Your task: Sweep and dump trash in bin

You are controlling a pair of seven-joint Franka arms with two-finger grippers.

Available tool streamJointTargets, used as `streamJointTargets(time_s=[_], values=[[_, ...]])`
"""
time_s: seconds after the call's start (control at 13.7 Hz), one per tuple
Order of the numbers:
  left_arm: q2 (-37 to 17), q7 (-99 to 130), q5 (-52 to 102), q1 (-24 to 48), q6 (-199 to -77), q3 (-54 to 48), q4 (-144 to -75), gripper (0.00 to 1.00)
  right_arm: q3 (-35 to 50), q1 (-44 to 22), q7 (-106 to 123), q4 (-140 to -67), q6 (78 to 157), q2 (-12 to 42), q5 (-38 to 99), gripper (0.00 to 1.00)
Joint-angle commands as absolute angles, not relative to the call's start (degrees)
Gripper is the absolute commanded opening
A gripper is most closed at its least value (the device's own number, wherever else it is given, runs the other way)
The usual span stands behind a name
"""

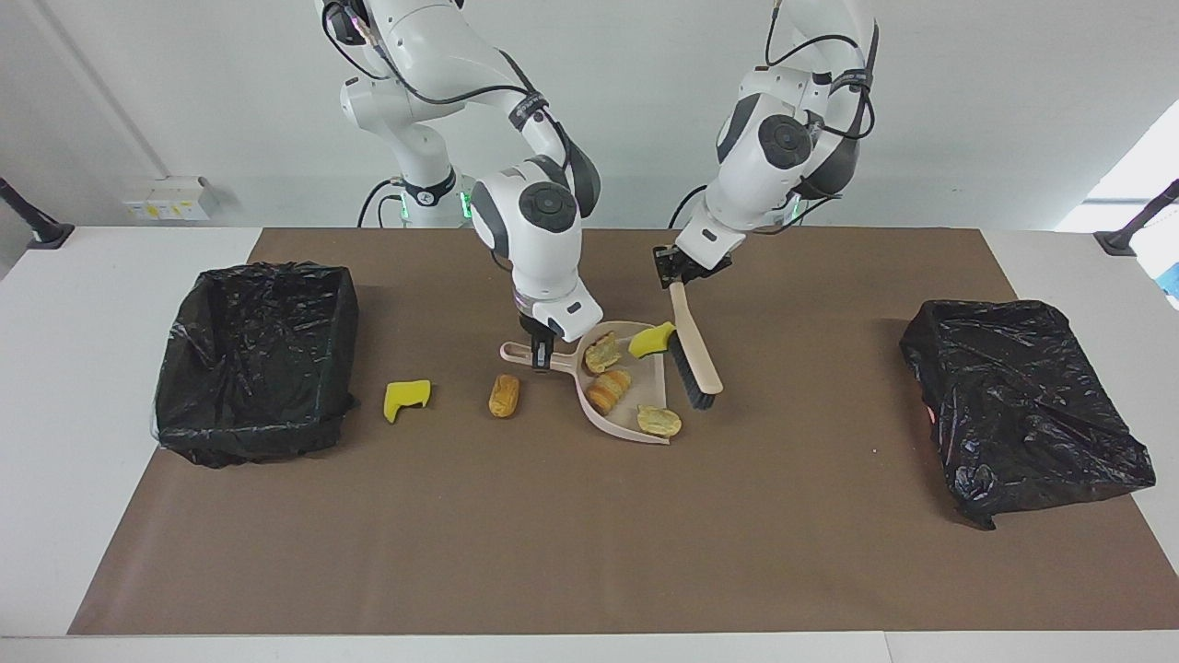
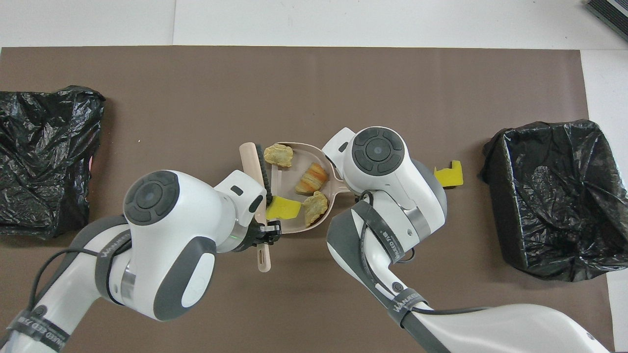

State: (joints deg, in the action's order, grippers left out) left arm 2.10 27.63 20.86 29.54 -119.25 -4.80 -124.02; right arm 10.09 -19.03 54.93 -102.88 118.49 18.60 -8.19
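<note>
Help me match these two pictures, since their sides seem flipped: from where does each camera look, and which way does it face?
Facing view: high across the table, looking at the robots; both arms and bases show.
Overhead view: high above the robots' end, looking steeply down; arms enter from below.
Shared: dustpan, brush, left gripper, right gripper, mirrored half a turn.

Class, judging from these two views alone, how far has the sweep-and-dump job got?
Partly done: three bread-like chunks lie in the dustpan and a yellow sponge bit clings to the brush. In hand: the right gripper holds the dustpan's handle and the left gripper holds the brush beside it. Left: one chunk and a yellow piece on the mat, then dumping into a bin.
</note>
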Motion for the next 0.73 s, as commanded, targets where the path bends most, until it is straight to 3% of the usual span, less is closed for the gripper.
streamJointTargets(time_s=[0.0, 0.29, 0.66], values=[[3.0, 27.9, 22.2, 33.2, -122.7, -4.2, -129.3, 0.0, 10.6, -18.2, 55.6, -104.7, 119.7, 17.7, -7.3, 0.0], [5.0, 27.9, 22.2, 35.7, -121.4, -4.2, -133.6, 0.0, 10.6, -18.3, 55.6, -104.7, 119.7, 17.7, -7.3, 0.0], [6.2, 28.0, 22.2, 35.9, -111.6, -4.2, -133.3, 0.0, 10.6, -18.3, 55.6, -104.9, 119.7, 17.6, -7.3, 0.0]])
